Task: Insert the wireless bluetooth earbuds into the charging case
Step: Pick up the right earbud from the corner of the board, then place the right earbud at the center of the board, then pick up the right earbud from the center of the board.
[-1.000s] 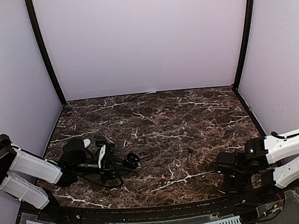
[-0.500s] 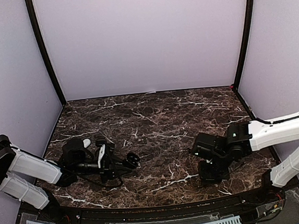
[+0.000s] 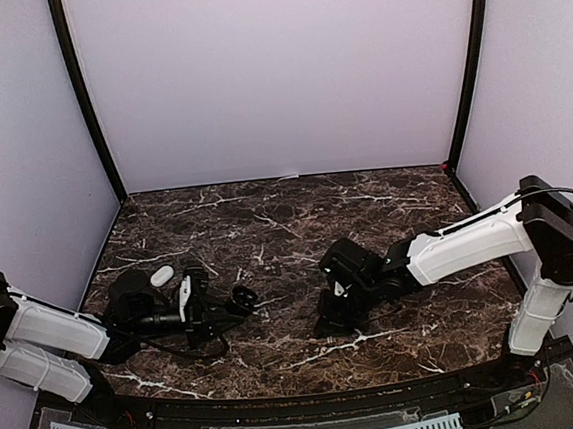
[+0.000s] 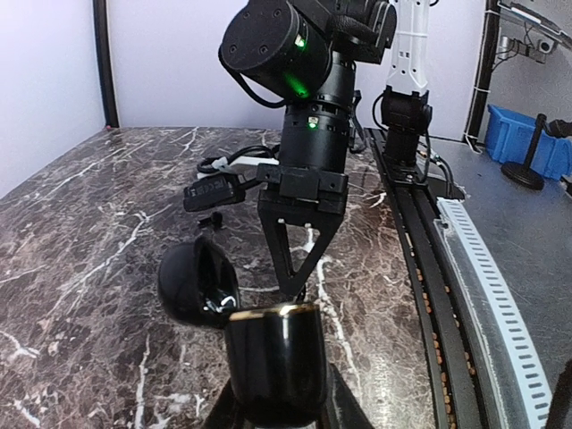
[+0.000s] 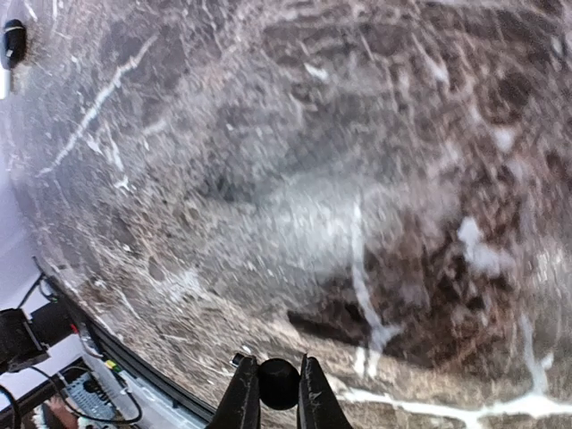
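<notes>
Wireless bluetooth earbuds were too small for us to pick out in the overhead view. There we saw the dark brown, white-veined marble table (image 3: 297, 214) with both arms reaching over it. The left gripper (image 3: 242, 301) lay low over the near left part, on a white-and-black arm coming in from the left edge. Something dark sat at its tips, but from above we could not tell what. The right gripper (image 3: 328, 321) pointed down at the marble near the centre, apart from the left one, with its arm stretched in from the right.

In the left wrist view, a glossy black, gold-rimmed charging case (image 4: 273, 362) stood upright and open at the bottom of the picture. The left gripper's jaws were pressed in on its lower sides. Its rounded black lid (image 4: 198, 284) hung swung back to the left. The right gripper came down just behind the case, its slim fingers drawn to a point near the rim. We could not tell whether they touched it. A small dark speck (image 4: 212, 218) lay on the marble farther back, too small for us to identify.

In the right wrist view, the right gripper's two fingers (image 5: 243, 398) pinched a tiny round black earbud (image 5: 279, 382) between their tips. The bud hung above blurred marble at the bottom edge of the picture.
</notes>
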You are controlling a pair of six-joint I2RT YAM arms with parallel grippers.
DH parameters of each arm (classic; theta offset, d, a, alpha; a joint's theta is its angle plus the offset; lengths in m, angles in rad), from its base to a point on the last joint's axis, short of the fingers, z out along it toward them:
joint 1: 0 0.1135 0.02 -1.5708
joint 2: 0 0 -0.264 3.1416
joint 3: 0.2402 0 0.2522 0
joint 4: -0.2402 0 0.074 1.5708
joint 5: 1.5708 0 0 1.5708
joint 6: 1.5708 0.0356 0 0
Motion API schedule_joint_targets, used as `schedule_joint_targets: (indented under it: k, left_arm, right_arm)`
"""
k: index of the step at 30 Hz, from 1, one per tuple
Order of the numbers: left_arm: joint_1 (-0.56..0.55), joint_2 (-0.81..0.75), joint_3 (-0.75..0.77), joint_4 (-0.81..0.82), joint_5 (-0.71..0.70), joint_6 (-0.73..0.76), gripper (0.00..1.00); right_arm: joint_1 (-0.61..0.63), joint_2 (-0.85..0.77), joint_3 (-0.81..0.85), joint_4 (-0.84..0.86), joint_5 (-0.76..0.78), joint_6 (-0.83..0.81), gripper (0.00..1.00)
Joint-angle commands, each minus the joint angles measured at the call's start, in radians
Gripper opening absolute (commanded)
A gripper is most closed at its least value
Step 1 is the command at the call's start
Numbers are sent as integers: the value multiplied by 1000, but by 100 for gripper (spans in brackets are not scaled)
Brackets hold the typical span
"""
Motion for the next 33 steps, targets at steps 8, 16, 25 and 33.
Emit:
schedule_joint_targets:
  k: [8, 16, 25, 33]
  left_arm:
    - [21, -20, -31, 76, -64, -17, 0]
    - [23, -8, -31, 81, -61, -17, 0]
    - [24, -18, -35, 92, -41, -9, 0]
    - [24, -9, -41, 113, -28, 3, 0]
  right_arm:
    - [-85, -34, -188, 330, -84, 130, 22]
    - [-86, -108, -193, 267, -15, -9, 57]
    - [-89, -352, -366, 521, -13, -691, 63]
    - [-89, -359, -609, 1138, -33, -1041, 69]
